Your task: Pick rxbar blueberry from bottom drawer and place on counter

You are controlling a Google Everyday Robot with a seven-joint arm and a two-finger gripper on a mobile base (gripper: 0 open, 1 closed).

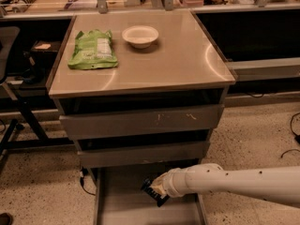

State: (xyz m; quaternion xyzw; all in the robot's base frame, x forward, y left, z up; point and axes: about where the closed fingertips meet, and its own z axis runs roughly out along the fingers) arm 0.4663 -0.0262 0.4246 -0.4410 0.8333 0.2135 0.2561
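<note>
Gripper [159, 189] is pinching the rxbar blueberry [152, 193] over the bottom drawer [123, 206].
The white arm [234, 184] is reaching in from the right, putting the gripper low over the pulled-out drawer, just under the two closed drawer fronts. The fingers are holding the dark bar, which is sticking out tilted from the tip toward the left, over the drawer floor near its middle. The counter [178, 60] above is carrying a green bag [91, 49] and a white bowl [140, 35], well apart from the gripper.
</note>
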